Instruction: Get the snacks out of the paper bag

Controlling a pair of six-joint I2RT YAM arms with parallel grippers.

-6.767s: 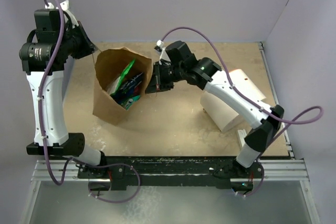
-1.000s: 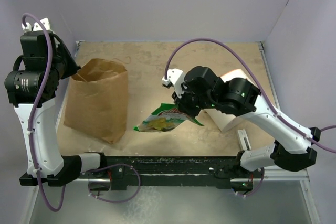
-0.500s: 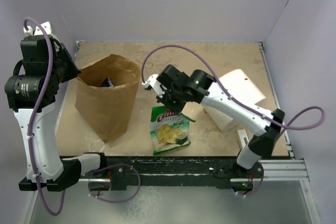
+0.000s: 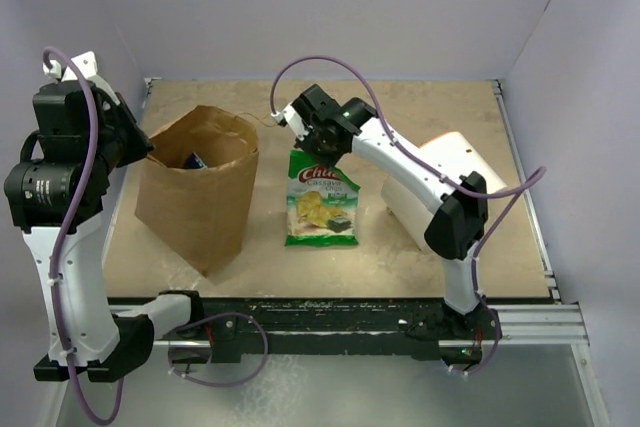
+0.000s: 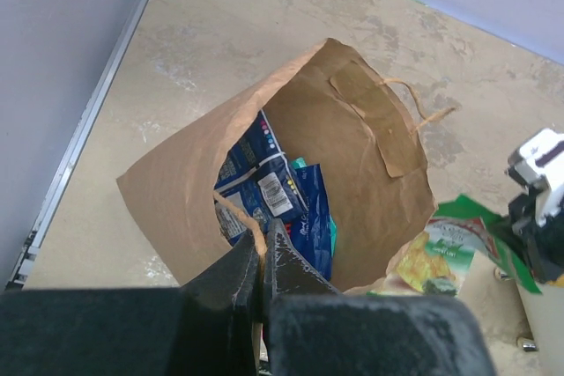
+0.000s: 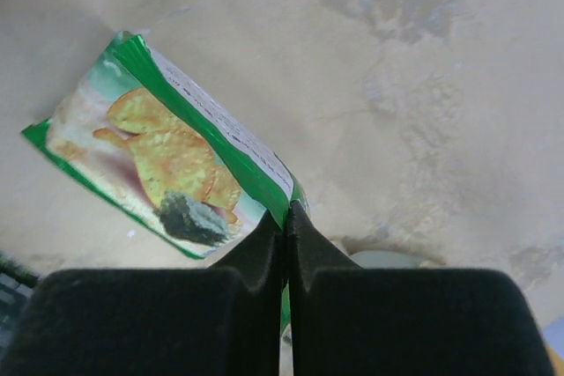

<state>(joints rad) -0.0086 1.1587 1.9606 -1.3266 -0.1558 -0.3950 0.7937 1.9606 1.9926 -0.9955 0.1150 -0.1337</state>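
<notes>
The left arm and right arm wear white shells over black joints, a purple cable looping behind each pair of matte black wedge fingers.

The paper bag stands on the left part of the table, mouth upward. Several packets lie inside it, leaning against its left wall. To the bag's right, apart from it, a chip packet hangs over the table about midway across. Further right, a cylindrical container lies on its side, near that packet but not touching it. The left gripper pinches the bag at its left rim. The right gripper clamps the chip packet's far end.
</notes>
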